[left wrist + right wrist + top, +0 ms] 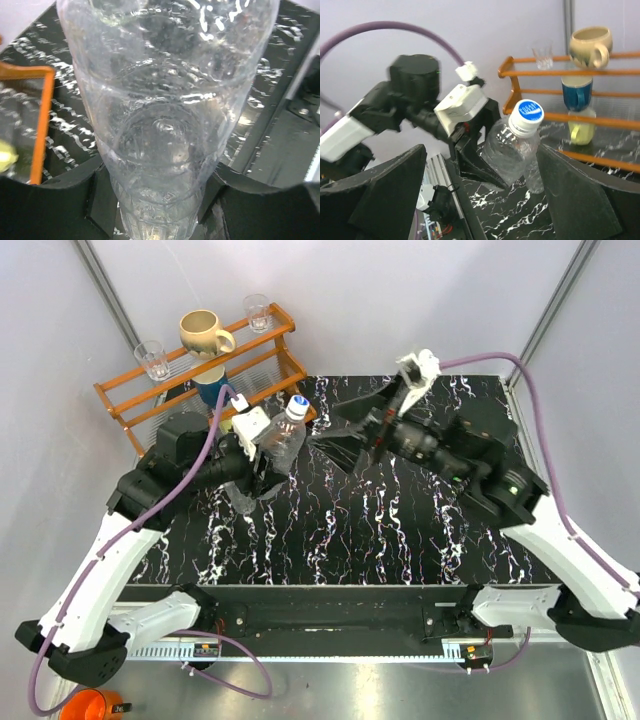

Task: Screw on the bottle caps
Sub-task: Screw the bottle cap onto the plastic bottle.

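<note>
Bottle (283,437), tilted, pinched by left gripper (262,455) — cap (297,405) on neck. Right gripper (347,430) spread wide, off to right. Likely step: cap tightened; next — set bottle down upright.

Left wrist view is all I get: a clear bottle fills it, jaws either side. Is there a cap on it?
Observer: Yes. A bottle cap sits on the neck of the bottle. I cannot tell how tight it is.
Operator: Is the right arm on it?
Observer: No. The right gripper is apart from the bottle, jaws open, facing the cap end.
Operator: Bottle upright?
Observer: No, it is tilted in the left gripper, which grips its body.
</note>
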